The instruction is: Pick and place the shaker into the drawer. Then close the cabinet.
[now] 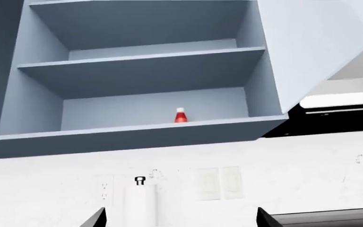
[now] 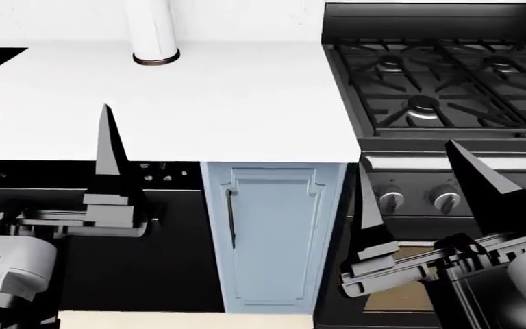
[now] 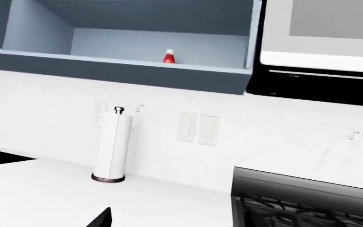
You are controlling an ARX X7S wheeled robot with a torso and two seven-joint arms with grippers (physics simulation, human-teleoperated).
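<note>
The shaker (image 1: pixel 181 115) stands upright on the bottom shelf (image 1: pixel 137 132) of the open wall cabinet (image 1: pixel 264 85), near the front lip and to the right of the middle. It shows as a small red body with a white cap, seen also in the right wrist view (image 3: pixel 168 56). No drawer is in sight in any view.

Both arms are low, in front of the surface (image 2: pixel 199 103), well apart from the shaker. The left hand (image 2: pixel 42 130) has its fingers spread wide and carries nothing; the right hand (image 2: pixel 418 185) is likewise spread and bare.

The shaker looks small, light and rigid, probably smooth-sided, so it may slip or topple if nudged off centre. A grip across the red body below the cap, square to the front of the shelf, seems the safest. Its narrow base makes it likely to tip.

A paper towel roll (image 3: pixel 113 146) stands on the surface beneath the cabinet, beside the stove (image 2: pixel 446 82).
</note>
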